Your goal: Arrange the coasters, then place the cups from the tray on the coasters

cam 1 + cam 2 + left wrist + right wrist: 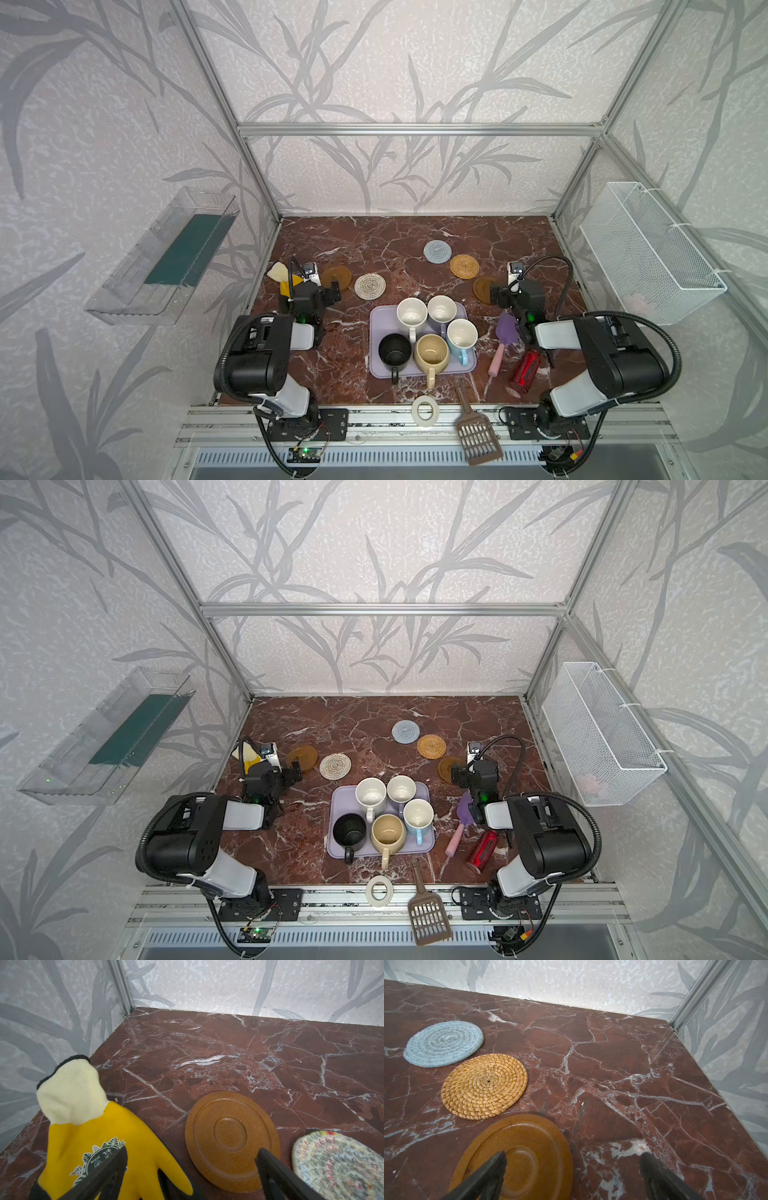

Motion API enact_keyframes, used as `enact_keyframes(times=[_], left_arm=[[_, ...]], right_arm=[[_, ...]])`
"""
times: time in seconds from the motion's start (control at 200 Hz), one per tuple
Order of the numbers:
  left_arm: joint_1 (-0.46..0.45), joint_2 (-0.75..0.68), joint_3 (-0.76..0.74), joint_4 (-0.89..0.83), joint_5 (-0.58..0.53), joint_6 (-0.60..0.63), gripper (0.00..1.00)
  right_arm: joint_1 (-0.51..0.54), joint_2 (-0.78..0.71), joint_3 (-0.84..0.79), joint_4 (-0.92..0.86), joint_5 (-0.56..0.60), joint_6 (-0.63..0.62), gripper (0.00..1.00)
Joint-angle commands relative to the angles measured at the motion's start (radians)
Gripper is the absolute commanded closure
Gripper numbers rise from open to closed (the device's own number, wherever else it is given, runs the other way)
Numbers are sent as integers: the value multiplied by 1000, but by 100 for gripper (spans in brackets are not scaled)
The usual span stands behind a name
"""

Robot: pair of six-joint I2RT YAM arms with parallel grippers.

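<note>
Left gripper (192,1159), wide and empty, is being held over left brown coaster (230,1140), tray's (376,322) ten o'clock; right gripper (574,1159) likewise over right brown coaster (519,1157), two o'clock. Rims should be pinched low.

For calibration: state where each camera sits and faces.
Top views: high behind left arm, right arm, both whole; looking down and back at table, tray.
Left wrist: low over table's left, faces back-left corner; glove, left wooden coaster, white coaster; open left claw.
Right wrist: low over table's right, faces back-right corner; blue coaster, rattan coaster, right wooden coaster; open right claw.
Shared: wrist views, only table and back wall.
</note>
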Motion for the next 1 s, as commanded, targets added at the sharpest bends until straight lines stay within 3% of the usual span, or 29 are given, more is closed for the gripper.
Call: enact_keyframes(times=[0.0, 0.995], left_arm=[[2, -6, 12, 40, 9, 23, 1], [2, -4, 16, 30, 6, 23, 1]], right_arm=[[2, -17, 13, 25, 16, -4, 1], [2, -16, 13, 24, 16, -4, 1]])
